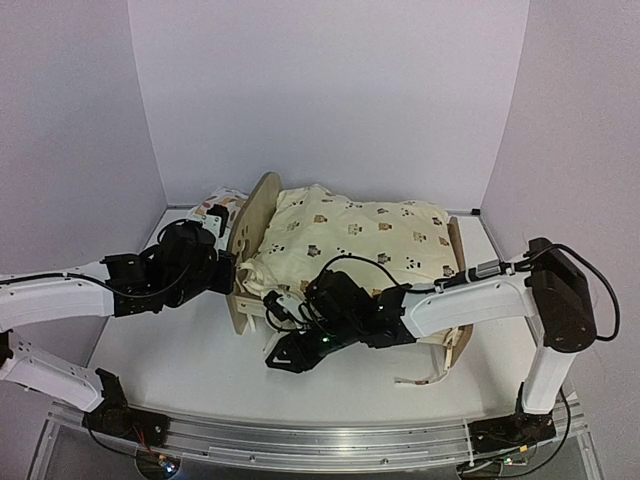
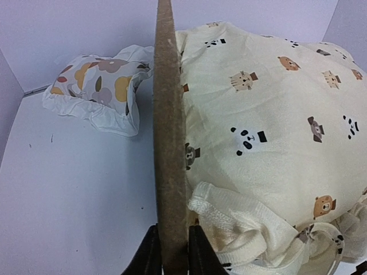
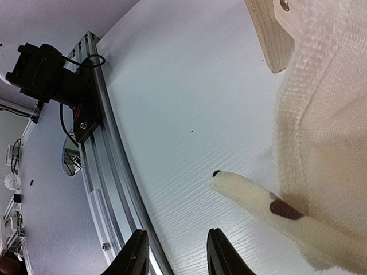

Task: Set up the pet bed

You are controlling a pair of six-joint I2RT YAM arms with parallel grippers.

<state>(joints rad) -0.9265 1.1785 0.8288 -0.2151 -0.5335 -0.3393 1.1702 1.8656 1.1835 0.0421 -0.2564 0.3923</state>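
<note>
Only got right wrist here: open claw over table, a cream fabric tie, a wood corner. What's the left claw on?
Observer: The left claw is clamped on the bed, pinching the edge of its rounded end board.
Operator: Where's the pillow?
Observer: The pillow lies outside the bed, on the far side of that board.
Operator: And the quilt?
Observer: The quilt is piled on the bed between the two end boards.
</note>
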